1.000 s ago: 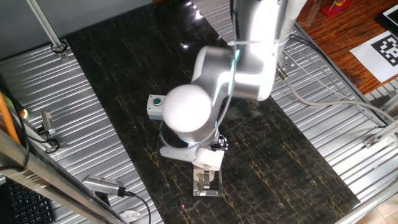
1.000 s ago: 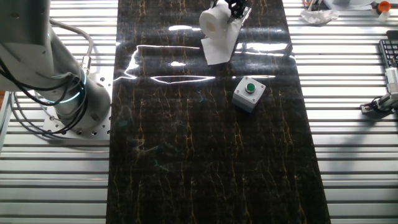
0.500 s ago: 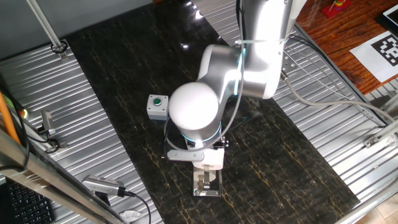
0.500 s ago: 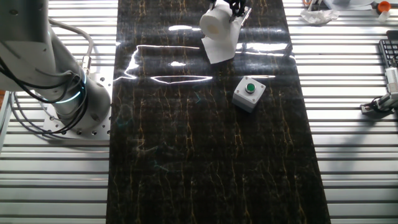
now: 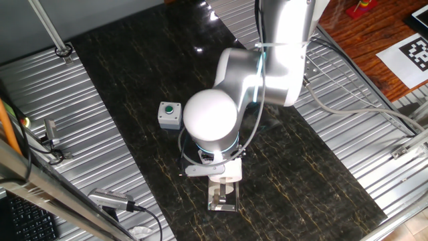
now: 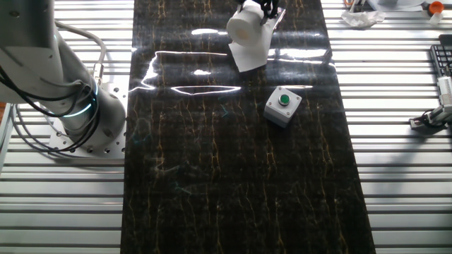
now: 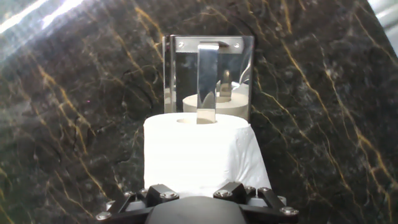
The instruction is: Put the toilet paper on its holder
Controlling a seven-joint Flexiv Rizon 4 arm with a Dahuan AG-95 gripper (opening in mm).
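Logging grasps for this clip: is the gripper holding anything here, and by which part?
The gripper holds the white cylindrical toilet paper roll, gripped at its near end. The exact finger contact is hidden behind the roll.

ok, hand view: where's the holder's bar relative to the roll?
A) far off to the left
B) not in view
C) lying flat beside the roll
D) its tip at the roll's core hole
D: the bar runs down from the holder and its tip sits at the core opening of the roll, which the pincer holds.
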